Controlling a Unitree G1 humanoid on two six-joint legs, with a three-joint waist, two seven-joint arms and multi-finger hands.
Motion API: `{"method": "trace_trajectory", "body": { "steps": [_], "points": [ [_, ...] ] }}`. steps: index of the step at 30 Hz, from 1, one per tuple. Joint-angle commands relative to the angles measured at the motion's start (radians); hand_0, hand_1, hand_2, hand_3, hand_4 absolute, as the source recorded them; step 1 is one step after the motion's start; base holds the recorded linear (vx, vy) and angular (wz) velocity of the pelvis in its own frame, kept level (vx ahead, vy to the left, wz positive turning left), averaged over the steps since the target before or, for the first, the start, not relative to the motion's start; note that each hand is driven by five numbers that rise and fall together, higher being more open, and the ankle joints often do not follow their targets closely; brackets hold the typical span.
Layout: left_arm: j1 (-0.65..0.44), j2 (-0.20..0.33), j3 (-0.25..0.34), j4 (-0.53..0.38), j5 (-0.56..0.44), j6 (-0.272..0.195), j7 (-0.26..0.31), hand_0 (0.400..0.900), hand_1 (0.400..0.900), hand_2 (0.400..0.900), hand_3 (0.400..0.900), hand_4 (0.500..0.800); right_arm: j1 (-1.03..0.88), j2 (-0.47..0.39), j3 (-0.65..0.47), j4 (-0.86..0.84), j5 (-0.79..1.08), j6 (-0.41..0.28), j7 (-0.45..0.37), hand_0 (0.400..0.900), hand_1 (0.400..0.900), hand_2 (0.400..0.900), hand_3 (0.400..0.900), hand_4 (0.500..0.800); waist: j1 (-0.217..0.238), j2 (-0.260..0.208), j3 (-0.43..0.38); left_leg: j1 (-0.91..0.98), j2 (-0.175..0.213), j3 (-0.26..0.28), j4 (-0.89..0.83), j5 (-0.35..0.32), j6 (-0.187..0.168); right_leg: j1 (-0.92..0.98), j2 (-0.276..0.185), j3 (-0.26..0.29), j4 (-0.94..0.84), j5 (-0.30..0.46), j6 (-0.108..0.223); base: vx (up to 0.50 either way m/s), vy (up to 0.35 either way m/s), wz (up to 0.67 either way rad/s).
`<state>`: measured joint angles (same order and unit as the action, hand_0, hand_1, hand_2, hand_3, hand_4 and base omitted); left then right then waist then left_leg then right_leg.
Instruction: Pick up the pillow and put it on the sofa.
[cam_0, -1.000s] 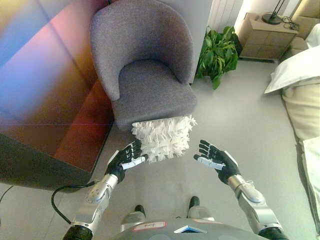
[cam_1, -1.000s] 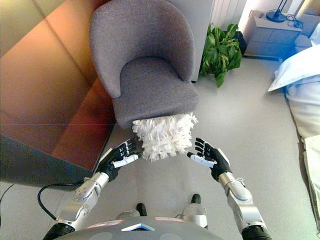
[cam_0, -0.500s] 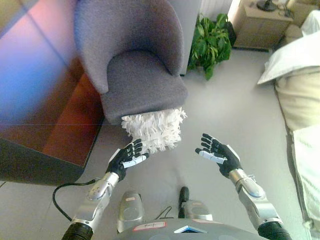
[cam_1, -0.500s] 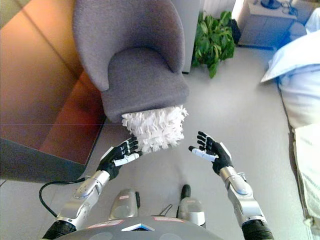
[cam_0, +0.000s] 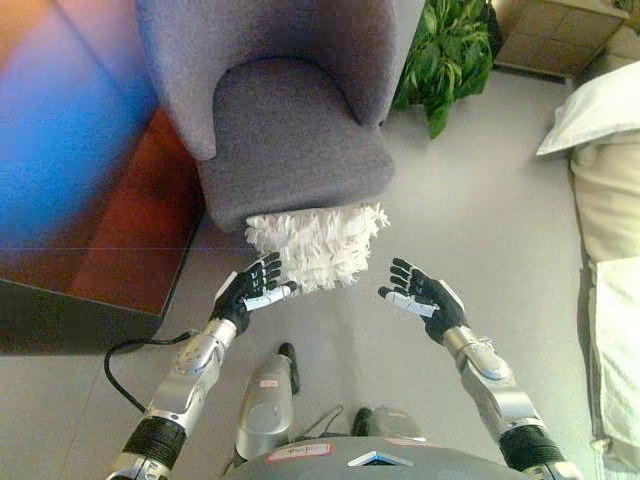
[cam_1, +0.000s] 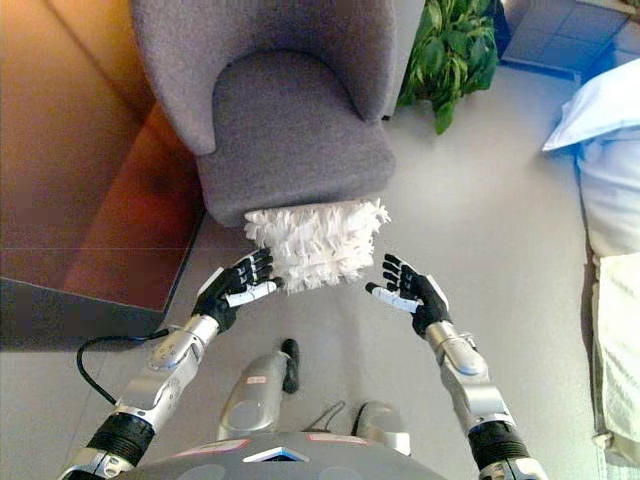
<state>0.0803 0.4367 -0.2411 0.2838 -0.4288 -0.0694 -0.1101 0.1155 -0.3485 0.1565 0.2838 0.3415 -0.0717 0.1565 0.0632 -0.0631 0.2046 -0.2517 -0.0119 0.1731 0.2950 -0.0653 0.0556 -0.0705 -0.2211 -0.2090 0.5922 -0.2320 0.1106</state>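
A white shaggy pillow leans on the floor against the front of a grey upholstered armchair. My left hand is open at the pillow's lower left corner, fingertips close to or just touching its fringe. To the pillow's lower right my right hand is open too, palm turned inward, a short gap away from it. Neither hand holds anything.
A green potted plant stands right of the armchair, with a wooden nightstand behind it. A bed with white pillow and bedding runs along the right edge. A dark reddish wooden panel fills the left side.
The view has shifted and now sits nearer the armchair and pillow. Both hands stay open on either side of the pillow, the left one a little closer to it than the right.
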Motion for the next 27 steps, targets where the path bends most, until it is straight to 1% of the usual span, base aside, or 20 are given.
{"method": "trace_trajectory", "body": {
  "steps": [1, 3, 5, 6, 8, 11, 12, 14, 15, 16, 17, 18, 19, 20, 21, 22, 23, 24, 25, 27],
  "points": [
    [0.016, 0.071, 0.033, -0.139, -0.002, -0.079, -0.003, 0.900, 0.900, 0.900, 0.900, 0.800, -0.047, -0.025, -0.003, -0.104, -0.020, -0.083, 0.003, 0.900, 0.900, 0.900, 0.900, 0.800, -0.030, 0.020, -0.029, 0.095, -0.014, -0.031, -0.182, 0.075, 0.040, 0.032, -0.046, -0.062, 0.171, 0.366, 0.035, 0.44, 0.208, 0.13],
    [0.022, 0.077, 0.036, -0.145, -0.009, -0.076, -0.004, 0.900, 0.900, 0.900, 0.900, 0.800, -0.039, -0.023, -0.010, -0.120, -0.027, -0.080, -0.001, 0.900, 0.900, 0.900, 0.900, 0.800, -0.042, 0.017, -0.015, 0.148, -0.010, -0.037, -0.196, 0.057, 0.039, -0.019, -0.070, -0.107, 0.136, 0.328, 0.030, 0.42, 0.073, 0.18],
    [0.030, 0.079, 0.031, -0.145, -0.014, -0.073, -0.012, 0.900, 0.900, 0.900, 0.900, 0.800, -0.030, -0.030, -0.019, -0.129, -0.041, -0.079, -0.001, 0.900, 0.900, 0.900, 0.900, 0.800, -0.046, 0.016, -0.006, 0.182, -0.004, -0.056, -0.208, 0.045, 0.022, -0.039, -0.105, -0.161, -0.003, 0.297, 0.025, 0.38, -0.090, 0.26],
    [0.035, 0.079, 0.030, -0.145, -0.015, -0.073, -0.016, 0.900, 0.900, 0.900, 0.900, 0.800, -0.026, -0.037, -0.025, -0.137, -0.057, -0.079, -0.002, 0.900, 0.900, 0.900, 0.900, 0.800, -0.049, 0.015, -0.002, 0.194, -0.001, -0.065, -0.216, 0.039, 0.011, -0.041, -0.122, -0.172, -0.081, 0.307, 0.033, 0.33, -0.157, 0.26],
    [0.037, 0.078, 0.028, -0.144, -0.008, -0.075, -0.017, 0.900, 0.900, 0.900, 0.900, 0.800, -0.022, -0.048, -0.035, -0.135, -0.082, -0.082, -0.015, 0.900, 0.900, 0.900, 0.900, 0.800, -0.054, 0.012, 0.004, 0.216, 0.007, -0.081, -0.237, 0.028, -0.014, -0.061, -0.141, -0.158, -0.249, 0.341, 0.053, 0.30, -0.206, 0.19],
    [0.028, 0.078, 0.043, -0.129, 0.002, -0.081, -0.010, 0.900, 0.900, 0.900, 0.900, 0.800, -0.032, -0.057, -0.043, -0.132, -0.119, -0.082, -0.033, 0.900, 0.900, 0.900, 0.900, 0.800, -0.068, -0.002, 0.009, 0.267, 0.037, -0.119, -0.275, 0.003, -0.071, -0.088, -0.146, -0.094, -0.543, 0.443, 0.105, 0.37, -0.292, 0.36],
    [0.021, 0.081, 0.049, -0.128, 0.006, -0.082, -0.009, 0.900, 0.900, 0.900, 0.900, 0.800, -0.031, -0.060, -0.049, -0.139, -0.138, -0.079, -0.038, 0.900, 0.900, 0.900, 0.900, 0.800, -0.081, -0.011, 0.009, 0.288, 0.050, -0.135, -0.289, -0.004, -0.089, -0.123, -0.159, -0.060, -0.602, 0.490, 0.125, 0.44, -0.307, 0.59],
    [0.018, 0.084, 0.059, -0.130, 0.011, -0.083, -0.010, 0.900, 0.900, 0.900, 0.900, 0.800, -0.022, -0.069, -0.060, -0.146, -0.173, -0.071, -0.045, 0.900, 0.900, 0.900, 0.900, 0.800, -0.084, -0.016, 0.009, 0.336, 0.085, -0.155, -0.311, -0.024, -0.117, -0.133, -0.162, -0.041, -0.631, 0.538, 0.148, 0.41, -0.285, 0.58],
    [0.018, 0.081, 0.061, -0.124, 0.014, -0.082, -0.011, 0.900, 0.900, 0.900, 0.900, 0.800, -0.015, -0.072, -0.067, -0.148, -0.185, -0.072, -0.045, 0.900, 0.900, 0.900, 0.900, 0.800, -0.080, -0.023, 0.004, 0.342, 0.092, -0.169, -0.316, -0.032, -0.125, -0.111, -0.156, -0.038, -0.635, 0.506, 0.143, 0.32, -0.315, 0.57],
    [0.014, 0.073, 0.059, -0.118, 0.017, -0.085, -0.010, 0.900, 0.900, 0.900, 0.900, 0.800, -0.020, -0.073, -0.065, -0.143, -0.201, -0.076, -0.052, 0.900, 0.900, 0.900, 0.900, 0.800, -0.079, -0.031, 0.001, 0.347, 0.102, -0.173, -0.319, -0.041, -0.136, -0.103, -0.155, -0.046, -0.624, 0.503, 0.144, 0.27, -0.324, 0.40],
    [0.009, 0.066, 0.059, -0.124, 0.017, -0.088, -0.003, 0.900, 0.900, 0.900, 0.900, 0.800, -0.039, -0.089, -0.061, -0.138, -0.227, -0.076, -0.056, 0.900, 0.900, 0.900, 0.900, 0.800, -0.077, -0.031, 0.001, 0.353, 0.128, -0.165, -0.322, -0.043, -0.146, -0.112, -0.153, -0.066, -0.612, 0.519, 0.149, 0.16, -0.231, 0.16],
    [0.009, 0.066, 0.060, -0.124, 0.017, -0.088, -0.003, 0.900, 0.900, 0.900, 0.900, 0.800, -0.041, -0.089, -0.060, -0.137, -0.227, -0.076, -0.056, 0.900, 0.900, 0.900, 0.900, 0.800, -0.078, -0.028, 0.001, 0.353, 0.131, -0.165, -0.324, -0.043, -0.147, -0.112, -0.151, -0.066, -0.612, 0.519, 0.149, 0.34, -0.420, 0.35],
    [0.016, 0.056, 0.066, -0.126, 0.001, -0.089, -0.001, 0.900, 0.900, 0.900, 0.900, 0.800, -0.055, -0.122, -0.052, -0.117, -0.278, -0.079, -0.079, 0.900, 0.900, 0.900, 0.900, 0.800, -0.075, -0.007, -0.007, 0.354, 0.201, -0.176, -0.269, -0.027, -0.181, -0.092, -0.100, -0.083, -0.606, 0.469, 0.125, 0.34, -0.450, 0.49],
    [0.019, 0.047, 0.068, -0.133, -0.013, -0.088, -0.002, 0.900, 0.900, 0.900, 0.900, 0.800, -0.065, -0.147, -0.055, -0.127, -0.303, -0.087, -0.093, 0.900, 0.900, 0.900, 0.900, 0.800, -0.076, 0.003, 0.000, 0.316, 0.227, -0.171, -0.174, -0.003, -0.194, -0.071, -0.075, -0.101, -0.615, 0.447, 0.104, 0.37, -0.556, 0.70],
    [0.018, 0.038, 0.057, -0.135, -0.026, -0.089, -0.009, 0.900, 0.900, 0.900, 0.900, 0.800, -0.067, -0.172, -0.054, -0.130, -0.328, -0.099, -0.111, 0.900, 0.900, 0.900, 0.900, 0.800, -0.077, 0.010, 0.015, 0.254, 0.239, -0.157, -0.068, 0.016, -0.190, -0.054, -0.067, -0.117, -0.625, 0.433, 0.085, 0.09, -0.241, 0.38],
    [0.016, 0.038, 0.057, -0.134, -0.026, -0.089, -0.009, 0.900, 0.900, 0.900, 0.900, 0.800, -0.068, -0.172, -0.054, -0.129, -0.328, -0.100, -0.111, 0.900, 0.900, 0.900, 0.900, 0.800, -0.081, 0.008, 0.013, 0.244, 0.236, -0.162, -0.062, 0.018, -0.190, -0.058, -0.070, -0.120, -0.626, 0.436, 0.084, 0.03, -0.271, 0.42],
    [0.007, 0.037, 0.026, -0.149, -0.023, -0.089, -0.030, 0.900, 0.900, 0.900, 0.900, 0.800, -0.104, -0.255, -0.044, -0.126, -0.436, -0.104, -0.146, 0.900, 0.900, 0.900, 0.900, 0.800, -0.075, 0.026, 0.050, 0.129, 0.237, -0.151, 0.090, 0.065, -0.186, -0.025, -0.051, -0.154, -0.658, 0.409, 0.056, 0.05, -0.233, 0.33],
    [0.013, 0.038, 0.029, -0.165, -0.037, -0.092, -0.031, 0.900, 0.900, 0.900, 0.900, 0.800, -0.111, -0.286, -0.045, -0.125, -0.492, -0.106, -0.160, 0.900, 0.900, 0.900, 0.900, 0.800, -0.069, 0.039, 0.061, 0.107, 0.243, -0.143, 0.072, 0.067, -0.188, -0.011, -0.037, -0.164, -0.667, 0.390, 0.052, 0.06, -0.259, 0.38],
    [0.011, 0.034, 0.029, -0.174, -0.046, -0.096, -0.024, 0.900, 0.900, 0.900, 0.900, 0.800, -0.123, -0.304, -0.049, -0.123, -0.527, -0.107, -0.182, 0.900, 0.900, 0.900, 0.900, 0.800, -0.065, 0.045, 0.074, 0.071, 0.225, -0.143, 0.041, 0.072, -0.190, -0.012, -0.041, -0.171, -0.671, 0.380, 0.051, 0.04, -0.112, 0.37],
    [0.004, 0.028, 0.020, -0.172, -0.055, -0.102, -0.024, 0.900, 0.900, 0.900, 0.900, 0.800, -0.137, -0.324, -0.052, -0.115, -0.560, -0.103, -0.200, 0.900, 0.900, 0.900, 0.900, 0.800, -0.064, 0.054, 0.087, 0.026, 0.219, -0.128, 0.001, 0.072, -0.190, -0.016, -0.050, -0.184, -0.674, 0.370, 0.054, 0.00, -0.006, 0.28]
  ]
}}
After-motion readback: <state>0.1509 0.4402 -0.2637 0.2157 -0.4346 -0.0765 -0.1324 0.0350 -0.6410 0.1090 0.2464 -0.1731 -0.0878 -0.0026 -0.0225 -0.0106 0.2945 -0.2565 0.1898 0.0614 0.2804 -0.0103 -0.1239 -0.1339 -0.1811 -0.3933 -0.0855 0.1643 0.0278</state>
